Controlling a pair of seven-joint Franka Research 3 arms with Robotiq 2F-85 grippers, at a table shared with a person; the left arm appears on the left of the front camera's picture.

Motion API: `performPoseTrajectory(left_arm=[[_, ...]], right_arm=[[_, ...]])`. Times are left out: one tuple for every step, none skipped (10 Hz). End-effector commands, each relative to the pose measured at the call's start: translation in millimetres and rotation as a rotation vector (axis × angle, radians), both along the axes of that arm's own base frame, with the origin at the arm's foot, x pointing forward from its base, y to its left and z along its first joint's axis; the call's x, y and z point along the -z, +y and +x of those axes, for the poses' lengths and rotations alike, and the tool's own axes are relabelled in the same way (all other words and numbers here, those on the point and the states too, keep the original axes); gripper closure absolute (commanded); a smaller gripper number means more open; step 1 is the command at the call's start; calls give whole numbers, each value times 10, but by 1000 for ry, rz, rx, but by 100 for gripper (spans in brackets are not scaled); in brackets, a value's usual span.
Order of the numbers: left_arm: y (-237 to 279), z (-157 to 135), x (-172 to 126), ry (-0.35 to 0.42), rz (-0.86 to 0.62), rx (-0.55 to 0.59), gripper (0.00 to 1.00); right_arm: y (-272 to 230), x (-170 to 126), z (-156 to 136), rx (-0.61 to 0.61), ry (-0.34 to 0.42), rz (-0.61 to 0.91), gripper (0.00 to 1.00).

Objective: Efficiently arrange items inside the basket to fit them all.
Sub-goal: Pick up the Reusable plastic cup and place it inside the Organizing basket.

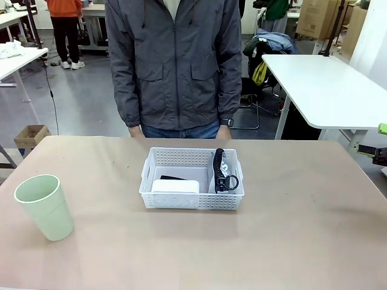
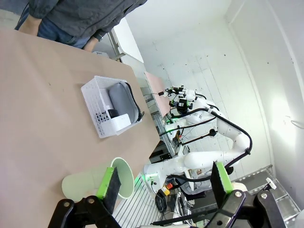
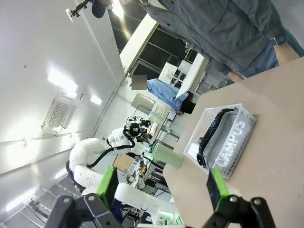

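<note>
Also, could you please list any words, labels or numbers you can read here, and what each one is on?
"CAMPUS": on the grey pouch in the basket, read in the right wrist view.
Cardboard boxes in the front view's background: any print is too small to read.
Nothing else is legible.

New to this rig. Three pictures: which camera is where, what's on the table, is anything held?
This is a two-armed robot at a table, with a person standing opposite. The front view looks across the table from between the arms. The other two views come from a camera on each wrist. They are tilted and look along that arm's two green-padded fingers: left gripper, right gripper. Both are open and hold nothing. On the table sits a white basket holding a grey pouch on its edge, a white block and a black stapler behind the block. A pale green cup stands outside the basket, toward the robot's left.
</note>
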State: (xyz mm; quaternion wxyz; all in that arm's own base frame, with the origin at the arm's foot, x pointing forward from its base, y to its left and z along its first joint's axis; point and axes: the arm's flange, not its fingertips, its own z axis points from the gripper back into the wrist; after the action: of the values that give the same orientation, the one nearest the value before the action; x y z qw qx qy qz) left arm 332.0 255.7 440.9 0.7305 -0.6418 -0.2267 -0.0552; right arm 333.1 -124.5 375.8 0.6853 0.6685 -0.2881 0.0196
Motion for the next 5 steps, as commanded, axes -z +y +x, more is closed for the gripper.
performPoseTrajectory(left_arm=[[0, 0, 0, 0, 0, 0, 0], [16, 13, 31, -99, 78, 23, 0], [-116, -77, -3, -332, 143, 137, 0], [-271, -261, -3, -591, 242, 319, 0], [-314, -449, 61, -792, 405, 441, 0]], right_arm=[[0, -45, 10, 13, 23, 3, 0], [0, -45, 10, 13, 23, 3, 0], [0, -45, 10, 13, 23, 3, 0], [0, -45, 10, 13, 23, 3, 0], [0, -45, 10, 13, 23, 3, 0]])
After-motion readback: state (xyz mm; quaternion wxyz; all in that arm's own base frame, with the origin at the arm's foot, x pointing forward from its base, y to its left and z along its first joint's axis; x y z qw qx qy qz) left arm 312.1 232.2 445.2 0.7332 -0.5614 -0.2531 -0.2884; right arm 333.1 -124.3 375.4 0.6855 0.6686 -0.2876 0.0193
